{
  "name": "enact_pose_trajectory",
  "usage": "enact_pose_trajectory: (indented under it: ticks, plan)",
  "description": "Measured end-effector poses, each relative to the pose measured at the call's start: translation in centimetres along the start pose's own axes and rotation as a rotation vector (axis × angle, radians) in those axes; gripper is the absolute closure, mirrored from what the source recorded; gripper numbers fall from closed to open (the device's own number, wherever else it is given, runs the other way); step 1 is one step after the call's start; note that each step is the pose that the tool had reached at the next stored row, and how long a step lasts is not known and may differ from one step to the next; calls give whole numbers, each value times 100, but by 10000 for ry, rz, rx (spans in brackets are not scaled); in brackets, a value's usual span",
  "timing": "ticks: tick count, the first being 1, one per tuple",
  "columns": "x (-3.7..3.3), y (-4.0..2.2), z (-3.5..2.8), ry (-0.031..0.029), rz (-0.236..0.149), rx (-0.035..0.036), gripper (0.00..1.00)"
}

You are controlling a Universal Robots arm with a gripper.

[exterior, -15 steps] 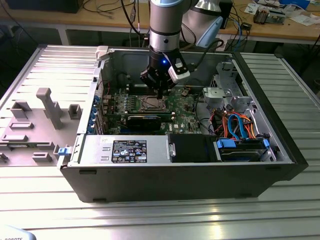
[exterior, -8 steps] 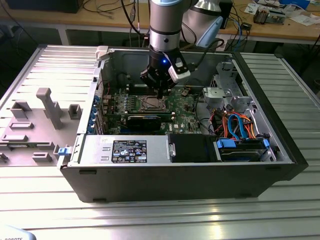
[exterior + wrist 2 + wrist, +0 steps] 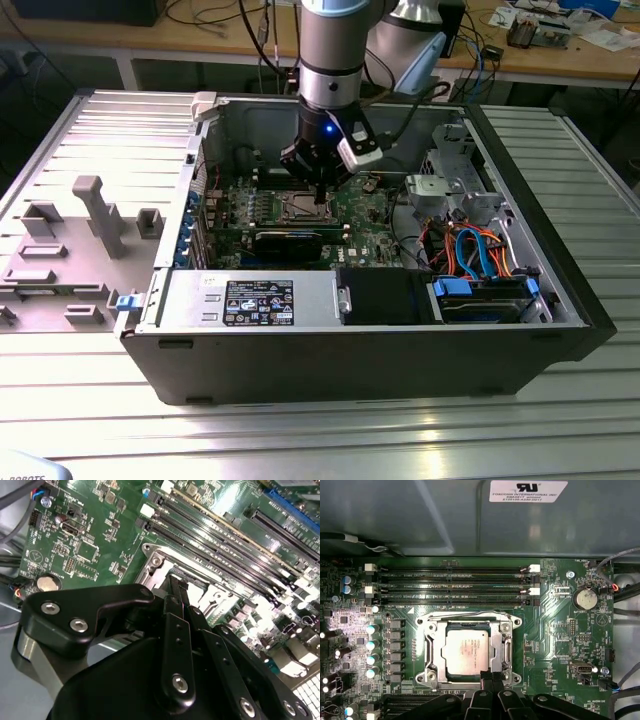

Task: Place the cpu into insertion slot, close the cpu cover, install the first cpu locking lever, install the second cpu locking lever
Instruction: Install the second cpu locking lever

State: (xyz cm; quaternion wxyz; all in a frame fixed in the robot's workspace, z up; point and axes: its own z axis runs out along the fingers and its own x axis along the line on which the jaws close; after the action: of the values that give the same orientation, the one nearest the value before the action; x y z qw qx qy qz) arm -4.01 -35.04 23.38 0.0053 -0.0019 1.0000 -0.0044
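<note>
The cpu (image 3: 465,651), a silvery square chip, lies flat in the insertion slot (image 3: 422,623) on the green board. The cpu cover (image 3: 436,650) lies down around the chip as a metal frame. A thin wire locking lever (image 3: 470,614) runs flat along the slot's side nearest the memory slots. My gripper (image 3: 493,676) has its black fingers pressed together at the slot's opposite edge, just past the cover's rim. In the second wrist view the fingertips (image 3: 175,586) reach down to the slot's metal frame (image 3: 155,562). In the exterior view the gripper (image 3: 318,190) hangs over the slot (image 3: 300,208) inside the case.
Long memory slots (image 3: 450,587) lie beside the socket, a coin battery (image 3: 584,598) further off. A black expansion card (image 3: 285,240), a power supply (image 3: 250,300), and a drive cage with orange and blue cables (image 3: 480,250) crowd the open case. A grey fixture plate (image 3: 80,230) lies on the exterior view's left.
</note>
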Motion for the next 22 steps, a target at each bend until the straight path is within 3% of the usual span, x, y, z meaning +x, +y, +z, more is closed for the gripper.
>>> enact_pose_trajectory:
  ticks: [3,8,10,13,17,22]
  plan:
    - [-1,0,-32,0,-1,0,89]
    - [0,-5,-33,-1,0,-36,89]
    - [0,-20,-33,-1,1,-142,89]
    - [0,-41,-32,-1,1,-195,89]
    - [2,-103,-31,-2,1,-200,89]
    - [2,-107,-31,-1,2,-199,89]
